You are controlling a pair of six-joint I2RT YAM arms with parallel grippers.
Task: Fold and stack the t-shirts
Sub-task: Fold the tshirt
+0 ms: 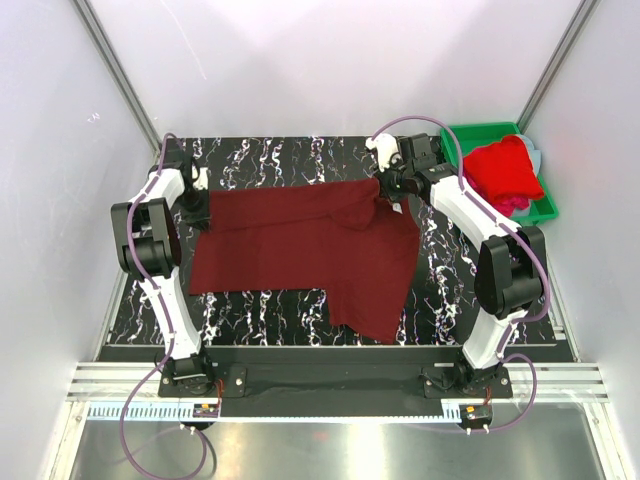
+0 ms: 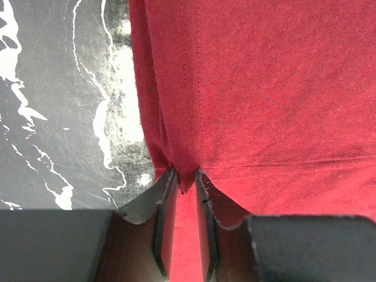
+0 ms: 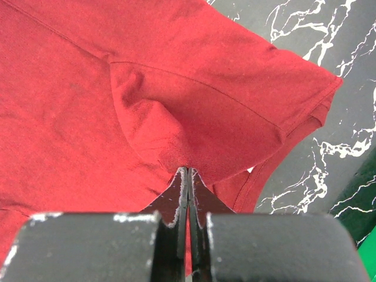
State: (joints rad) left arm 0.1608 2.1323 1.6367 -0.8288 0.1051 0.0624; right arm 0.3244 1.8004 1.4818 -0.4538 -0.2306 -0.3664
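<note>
A dark maroon t-shirt (image 1: pixel 300 250) lies spread on the black marbled table (image 1: pixel 260 160), its lower right part hanging toward the front. My left gripper (image 1: pixel 197 212) is at its far left corner. In the left wrist view the jaws (image 2: pixel 183 176) are still part open around a folded corner of the cloth (image 2: pixel 264 88). My right gripper (image 1: pixel 387 192) is at the shirt's far right edge. In the right wrist view it (image 3: pixel 188 170) is shut on a raised fold of the cloth (image 3: pixel 117 70) beside a sleeve (image 3: pixel 288 88). A bright red t-shirt (image 1: pixel 503 168) and a pink one (image 1: pixel 515 205) lie in the bin.
A green plastic bin (image 1: pixel 548 208) stands at the far right of the table, just right of the right arm; its edge shows in the right wrist view (image 3: pixel 367 258). White walls close in on both sides. Bare marbled tabletop (image 2: pixel 59 88) lies left of the shirt.
</note>
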